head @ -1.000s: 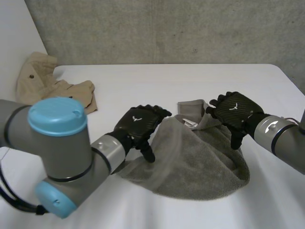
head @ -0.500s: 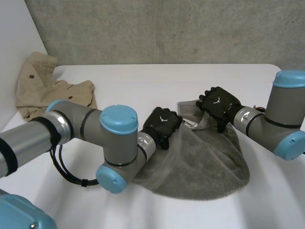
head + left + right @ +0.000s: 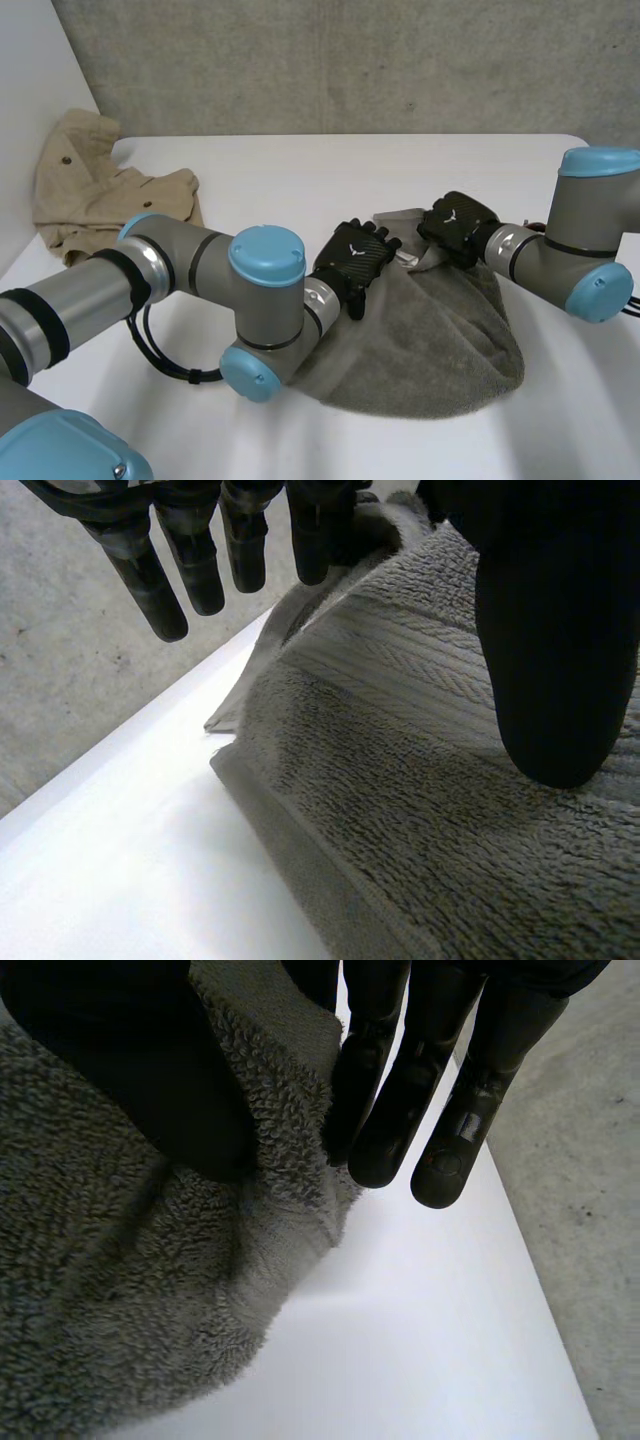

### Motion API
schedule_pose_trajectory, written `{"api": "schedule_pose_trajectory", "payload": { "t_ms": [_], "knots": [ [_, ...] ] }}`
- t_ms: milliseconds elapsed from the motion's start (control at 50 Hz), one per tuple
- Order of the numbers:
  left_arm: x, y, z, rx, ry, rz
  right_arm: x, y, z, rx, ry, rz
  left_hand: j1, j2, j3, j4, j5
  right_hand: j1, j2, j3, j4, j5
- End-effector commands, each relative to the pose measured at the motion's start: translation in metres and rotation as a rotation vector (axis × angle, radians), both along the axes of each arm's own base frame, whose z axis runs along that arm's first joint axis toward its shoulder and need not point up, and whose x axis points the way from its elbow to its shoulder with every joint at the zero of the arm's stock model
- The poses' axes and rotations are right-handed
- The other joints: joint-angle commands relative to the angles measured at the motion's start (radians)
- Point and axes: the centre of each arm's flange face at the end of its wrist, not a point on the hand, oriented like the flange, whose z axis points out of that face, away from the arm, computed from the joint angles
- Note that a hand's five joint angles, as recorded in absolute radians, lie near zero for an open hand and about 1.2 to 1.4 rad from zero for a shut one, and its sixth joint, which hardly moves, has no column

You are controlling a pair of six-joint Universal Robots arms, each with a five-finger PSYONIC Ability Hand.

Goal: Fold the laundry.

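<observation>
While the grey terry towel [image 3: 430, 340] lies on the white desk [image 3: 300, 170] toward its right edge, left hand [image 3: 355, 258] on its far edge, fingers loosely straight, right hand [image 3: 455, 225] pinching its far corner, beige cloth garment [image 3: 100, 195] at far-left corner.

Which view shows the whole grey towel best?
Head view: the grey towel lies nearly whole, crumpled on the table. Left wrist view gives its ribbed, hemmed edge under the left hand; right wrist view a fold pinched by the right hand.
</observation>
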Motion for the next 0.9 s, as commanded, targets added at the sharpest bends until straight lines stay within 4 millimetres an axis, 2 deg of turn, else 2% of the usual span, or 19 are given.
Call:
{"api": "schedule_pose_trajectory", "payload": {
  "t_ms": [20,120,160,260,280,340,360,400,420,440,460,480,500,520,600,680,700,760,900],
  "knots": [
    [-0.004,0.008,-0.011,0.015,-0.014,-0.022,-0.007,-0.007,0.021,-0.037,-0.013,-0.082,0.284,0.288,0.283,0.289,0.288,0.428,0.229,0.217,0.212,0.245],
    [-0.007,0.011,-0.015,0.015,-0.014,-0.032,-0.011,-0.009,0.036,-0.042,-0.049,-0.134,0.668,0.673,0.667,0.673,0.672,0.428,0.229,0.217,0.212,0.245],
    [-0.011,0.012,-0.013,0.004,-0.004,-0.039,-0.012,-0.009,0.041,-0.051,-0.059,-0.138,1.159,1.164,1.158,1.164,1.163,0.428,0.229,0.217,0.212,0.245],
    [-0.017,0.003,0.003,-0.063,0.045,-0.013,-0.009,-0.010,0.050,-0.074,-0.071,-0.136,1.162,1.166,1.161,1.167,1.166,0.428,0.229,0.217,0.212,0.245],
    [-0.017,-0.001,0.007,-0.083,0.058,0.002,-0.007,-0.013,0.058,-0.098,-0.092,-0.145,1.162,1.166,1.161,1.167,1.166,0.428,0.229,0.217,0.212,0.245],
    [-0.016,-0.023,0.042,-0.203,0.128,0.104,-0.007,-0.023,0.077,-0.130,-0.156,-0.190,1.162,1.166,1.161,1.167,1.166,0.428,0.229,0.217,0.212,0.245],
    [-0.006,-0.045,0.072,-0.290,0.173,0.191,-0.007,-0.030,0.094,-0.158,-0.225,-0.231,1.162,1.166,1.161,1.167,1.166,0.428,0.229,0.217,0.212,0.245],
    [0.012,-0.071,0.106,-0.387,0.214,0.288,-0.008,-0.039,0.119,-0.198,-0.337,-0.278,1.162,1.166,1.161,1.167,1.166,0.428,0.229,0.217,0.212,0.245],
    [0.023,-0.084,0.122,-0.434,0.230,0.336,-0.010,-0.047,0.144,-0.232,-0.470,-0.316,1.162,1.166,1.161,1.167,1.166,0.428,0.229,0.217,0.212,0.245],
    [0.042,-0.101,0.155,-0.527,0.258,0.403,-0.013,-0.050,0.157,-0.248,-0.542,-0.328,1.162,1.166,1.161,1.167,1.166,0.428,0.229,0.217,0.212,0.245],
    [0.051,-0.108,0.170,-0.570,0.276,0.430,-0.015,-0.052,0.173,-0.267,-0.624,-0.336,1.162,1.166,1.161,1.167,1.166,0.428,0.229,0.217,0.212,0.245],
    [0.057,-0.111,0.184,-0.609,0.291,0.448,-0.016,-0.053,0.183,-0.273,-0.681,-0.335,1.162,1.166,1.161,1.167,1.166,0.428,0.229,0.217,0.212,0.245],
    [0.062,-0.111,0.200,-0.651,0.316,0.461,-0.019,-0.051,0.206,-0.289,-0.802,-0.320,1.162,1.166,1.161,1.167,1.166,0.428,0.229,0.217,0.212,0.245],
    [0.070,-0.110,0.222,-0.696,0.354,0.476,-0.020,-0.050,0.215,-0.289,-0.853,-0.310,1.162,1.166,1.161,1.167,1.166,0.428,0.229,0.217,0.212,0.245],
    [0.082,-0.095,0.252,-0.749,0.394,0.476,-0.030,-0.047,0.241,-0.273,-1.035,-0.268,1.162,1.166,1.161,1.167,1.166,0.428,0.229,0.217,0.212,0.245],
    [0.094,-0.086,0.239,-0.715,0.336,0.446,-0.041,-0.048,0.233,-0.234,-1.035,-0.277,1.162,1.166,1.161,1.167,1.166,0.428,0.229,0.217,0.212,0.245],
    [0.095,-0.083,0.234,-0.701,0.325,0.437,-0.042,-0.046,0.224,-0.206,-1.004,-0.277,1.162,1.166,1.161,1.167,1.166,0.428,0.229,0.217,0.212,0.245],
    [0.101,-0.071,0.208,-0.636,0.263,0.415,-0.048,-0.042,0.206,-0.162,-0.939,-0.290,1.162,1.166,1.161,1.167,1.166,0.428,0.229,0.217,0.212,0.245],
    [0.123,-0.048,0.116,-0.408,0.068,0.411,-0.075,-0.019,0.133,0.010,-0.642,-0.316,1.162,1.166,1.161,1.167,1.166,0.428,0.229,0.217,0.212,0.245]
  ]
}}
